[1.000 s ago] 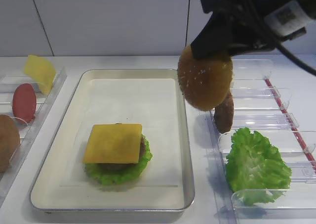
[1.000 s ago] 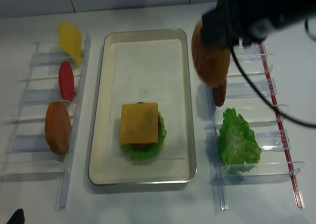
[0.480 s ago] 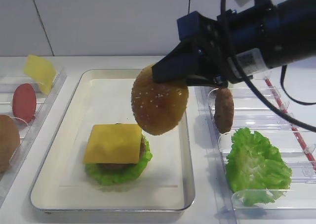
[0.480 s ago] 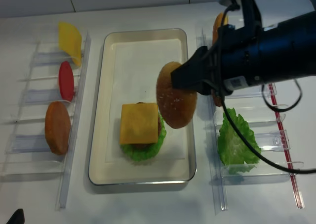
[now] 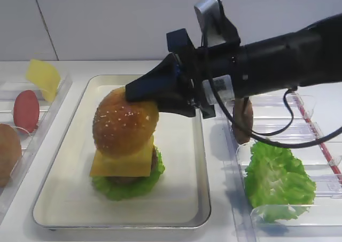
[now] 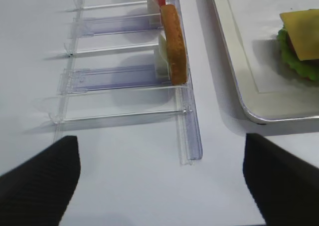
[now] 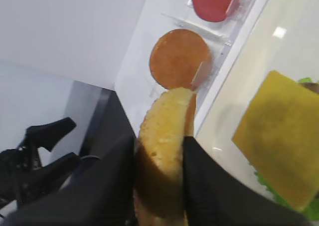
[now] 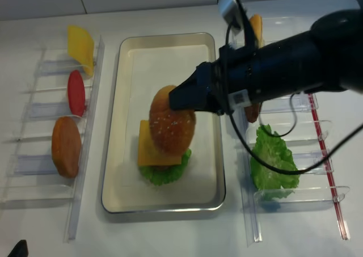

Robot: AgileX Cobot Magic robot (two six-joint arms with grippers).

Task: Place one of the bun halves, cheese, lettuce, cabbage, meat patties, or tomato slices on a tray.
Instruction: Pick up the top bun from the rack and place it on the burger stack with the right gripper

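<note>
Bun top (image 5: 125, 126) clamped edge-on in our right gripper (image 5: 140, 93), tilted steeply, hanging over the cheese (image 5: 122, 162) stack on the tray (image 5: 200, 210), so we judge it must level out and drop straight down; left gripper is open and empty.

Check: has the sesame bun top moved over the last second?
Yes. The sesame bun top went left from beside the tray rim to over the cheese.

Tray (image 5: 199, 162) far half bare; racks (image 8: 57, 172) flank it
</note>
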